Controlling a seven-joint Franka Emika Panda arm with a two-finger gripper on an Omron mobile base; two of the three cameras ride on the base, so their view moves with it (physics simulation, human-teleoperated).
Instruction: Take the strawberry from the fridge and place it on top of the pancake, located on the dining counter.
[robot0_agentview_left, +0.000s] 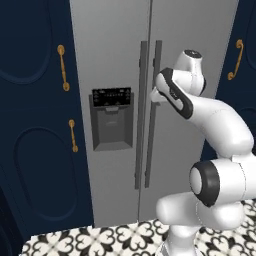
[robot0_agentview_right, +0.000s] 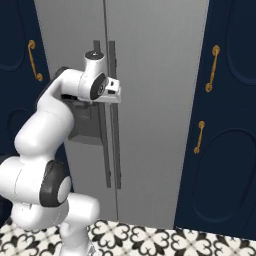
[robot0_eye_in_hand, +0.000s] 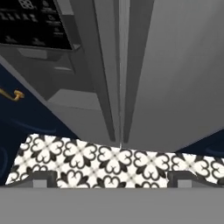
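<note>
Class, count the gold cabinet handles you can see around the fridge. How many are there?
4. Two on the navy cabinet left of the fridge: upper, lower. Two on the right: upper, lower. Others may lie outside the views.

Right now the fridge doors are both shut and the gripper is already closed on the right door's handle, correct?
Not quite. The fridge doors are shut, but the gripper is open: in the hand view its fingertips stand wide apart, holding nothing, in front of the door handles.

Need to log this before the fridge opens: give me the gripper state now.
Gripper: open, holding nothing, close in front of the shut fridge doors.
</note>
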